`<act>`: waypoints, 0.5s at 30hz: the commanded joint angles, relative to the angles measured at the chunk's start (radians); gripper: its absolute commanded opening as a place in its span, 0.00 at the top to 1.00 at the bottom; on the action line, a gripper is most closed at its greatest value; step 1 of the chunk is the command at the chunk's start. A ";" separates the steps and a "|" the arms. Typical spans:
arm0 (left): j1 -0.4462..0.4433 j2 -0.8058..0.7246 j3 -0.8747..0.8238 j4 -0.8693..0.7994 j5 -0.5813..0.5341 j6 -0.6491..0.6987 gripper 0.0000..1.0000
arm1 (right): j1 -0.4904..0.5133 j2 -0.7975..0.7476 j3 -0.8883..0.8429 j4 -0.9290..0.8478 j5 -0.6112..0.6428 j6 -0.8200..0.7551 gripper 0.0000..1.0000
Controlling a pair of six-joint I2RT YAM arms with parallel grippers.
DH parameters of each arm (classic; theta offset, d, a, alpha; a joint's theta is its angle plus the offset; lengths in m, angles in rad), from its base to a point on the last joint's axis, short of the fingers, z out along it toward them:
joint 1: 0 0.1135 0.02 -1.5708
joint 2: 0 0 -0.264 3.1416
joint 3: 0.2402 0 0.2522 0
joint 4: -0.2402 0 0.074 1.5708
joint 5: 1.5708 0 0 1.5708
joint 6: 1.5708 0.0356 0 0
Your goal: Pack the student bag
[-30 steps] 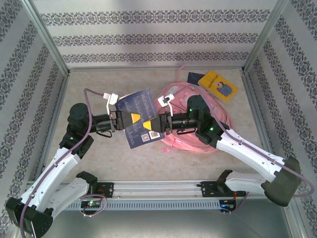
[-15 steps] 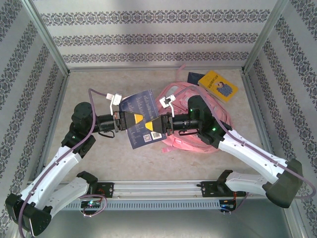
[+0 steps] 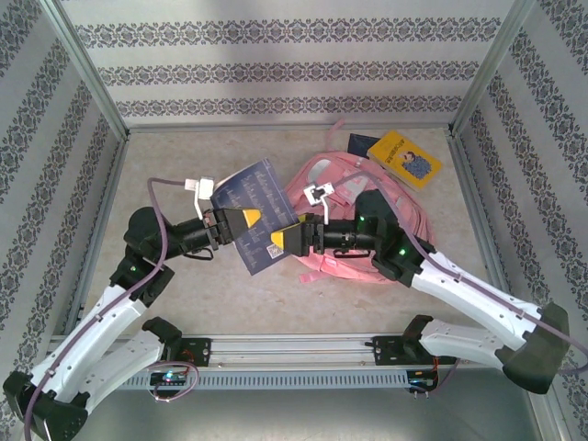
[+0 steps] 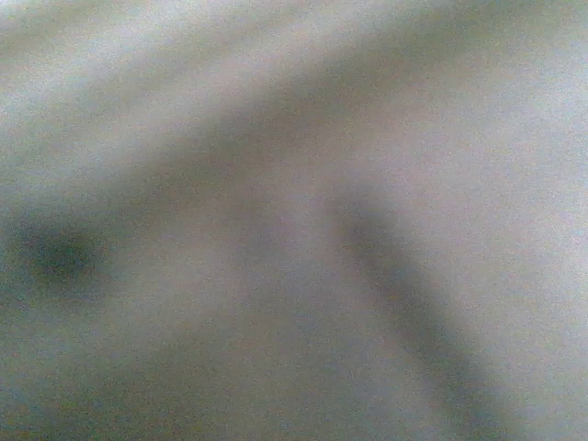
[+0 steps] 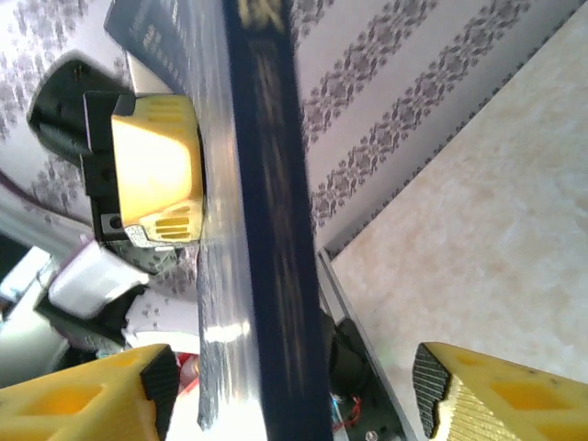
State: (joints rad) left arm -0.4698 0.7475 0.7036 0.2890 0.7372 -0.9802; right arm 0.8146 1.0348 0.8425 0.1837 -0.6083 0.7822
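Note:
The student bag (image 3: 406,204) is a large pink backpack lying flat at right of centre, partly under my right arm. Left of it, a dark blue book (image 3: 254,213) hangs above the table, tilted. My left gripper (image 3: 241,220) is shut on the book's left edge. In the right wrist view its yellow finger (image 5: 152,170) presses on the cover. My right gripper (image 3: 287,241) stands open at the book's lower right edge. There the book's spine (image 5: 271,230) runs between the parted fingers (image 5: 478,395), touching neither pad. The left wrist view is a grey blur.
A yellow book (image 3: 405,158) and a small dark blue one (image 3: 361,144) lie at the back right, behind the bag. Patterned walls with metal posts close in the table on three sides. Bare tabletop (image 3: 184,152) shows at the back left.
My right gripper has opened and let go of the dark blue book. The left gripper still holds it, and the book has tilted and shifted slightly left.

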 commanded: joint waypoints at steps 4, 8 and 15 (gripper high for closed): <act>-0.028 -0.059 -0.116 0.283 -0.291 -0.152 1.00 | 0.043 -0.025 -0.207 0.514 0.276 0.224 0.22; -0.050 -0.099 -0.177 0.314 -0.402 -0.151 1.00 | 0.078 -0.002 -0.242 0.638 0.381 0.230 0.21; -0.066 -0.092 -0.232 0.376 -0.475 -0.187 1.00 | 0.100 0.144 -0.180 0.804 0.366 0.316 0.27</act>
State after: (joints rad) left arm -0.5167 0.6662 0.4789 0.5240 0.3252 -1.1366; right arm 0.9016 1.1282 0.6186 0.8215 -0.2684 1.0363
